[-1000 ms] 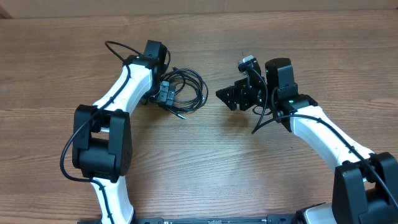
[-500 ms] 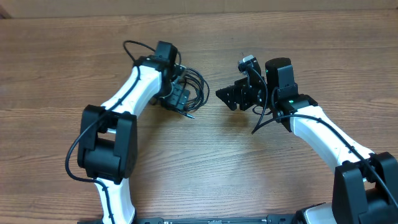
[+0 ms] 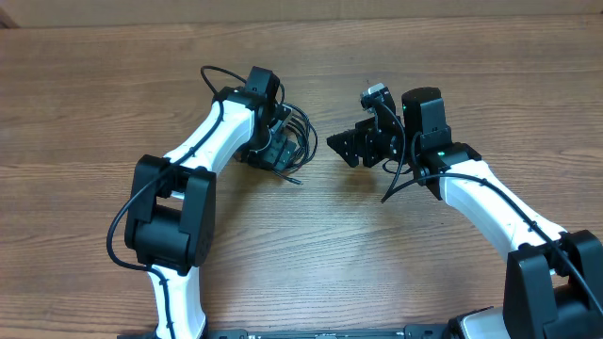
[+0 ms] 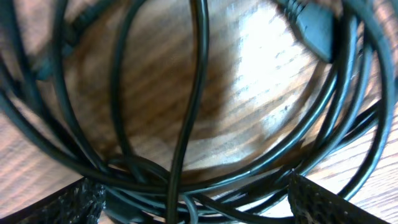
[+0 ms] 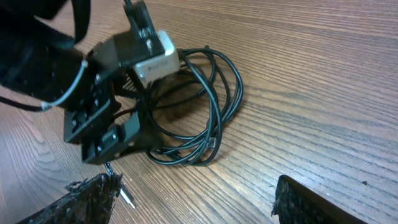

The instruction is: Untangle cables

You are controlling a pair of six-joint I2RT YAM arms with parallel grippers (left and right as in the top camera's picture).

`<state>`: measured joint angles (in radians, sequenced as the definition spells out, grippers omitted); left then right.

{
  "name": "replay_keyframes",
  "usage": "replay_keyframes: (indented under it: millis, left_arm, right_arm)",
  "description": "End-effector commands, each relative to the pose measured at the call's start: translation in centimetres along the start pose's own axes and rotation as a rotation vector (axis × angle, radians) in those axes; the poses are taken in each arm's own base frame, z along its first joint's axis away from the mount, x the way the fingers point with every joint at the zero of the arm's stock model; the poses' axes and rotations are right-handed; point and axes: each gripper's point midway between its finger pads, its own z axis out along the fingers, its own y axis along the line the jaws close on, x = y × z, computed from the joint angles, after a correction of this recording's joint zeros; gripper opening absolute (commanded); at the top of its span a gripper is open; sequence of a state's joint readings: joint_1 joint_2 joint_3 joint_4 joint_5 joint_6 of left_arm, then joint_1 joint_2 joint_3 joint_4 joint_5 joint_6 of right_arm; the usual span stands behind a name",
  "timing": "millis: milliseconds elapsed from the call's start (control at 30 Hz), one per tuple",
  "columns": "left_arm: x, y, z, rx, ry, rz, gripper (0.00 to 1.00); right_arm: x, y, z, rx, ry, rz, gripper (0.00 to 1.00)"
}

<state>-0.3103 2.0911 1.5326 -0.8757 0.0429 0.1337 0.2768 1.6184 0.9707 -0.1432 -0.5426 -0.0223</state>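
Wooden table [image 3: 85,104]: brown, grain running left to right (streaky, darker lines throughout). Paler tan strip [image 3: 396,8] along far edge; cannot tell what. Bright glare patch [image 4: 261,68] on wood, left wrist view.

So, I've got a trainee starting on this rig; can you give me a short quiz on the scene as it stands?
1. True or false: the right hand grips the cables.
2. The left hand is: A) down at the cables, B) parked far from them, C) touching the right hand.
3. Are the left hand's jaws open or shut?

Key: 1 false, it stands open and apart from them. 2 A. 3 open, with strands between them.
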Motion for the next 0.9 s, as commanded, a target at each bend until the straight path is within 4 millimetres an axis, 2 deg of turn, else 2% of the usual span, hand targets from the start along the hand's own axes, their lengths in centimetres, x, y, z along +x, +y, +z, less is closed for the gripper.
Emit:
replay_keyframes:
  millis: [0,133,267,433,500,700,867]
  left_arm:
    - [-3.7,0.3,-4.8,0.007,-0.152,-0.017,0.97]
    - [-5.4,0.4,-8.4,-0.006,-0.246,-0.011,1.0]
    - [-6.2,0.6,-11.8,-0.026,-0.327,-0.011,1.0]
    - [-5.4,3.6,-14.7,-0.134,-0.365,-0.103,1.0]
    - [-4.3,4.7,-15.0,-0.155,-0.339,-0.128,1.0]
    - [0.6,7.2,-13.4,-0.173,-0.147,-0.196,1.0]
    - [2.7,7.6,-12.4,-0.158,-0.07,-0.193,0.96]
  right_arm:
    - [-1.3,0.7,-0.6,-0.006,-0.035,-0.025,0.81]
    - [-1.3,0.7,-0.6,-0.006,-0.035,-0.025,0.81]
    - [-1.3,0.7,-0.6,-0.006,-0.035,-0.026,0.81]
    - [-1.3,0.7,-0.6,-0.006,-0.035,-0.025,0.81]
    - [-1.3,0.7,-0.6,-0.006,-0.035,-0.025,0.81]
    - [-1.3,0.7,-0.6,-0.005,-0.035,-0.026,0.81]
    - [-1.3,0.7,-0.6,-0.006,-0.035,-0.025,0.81]
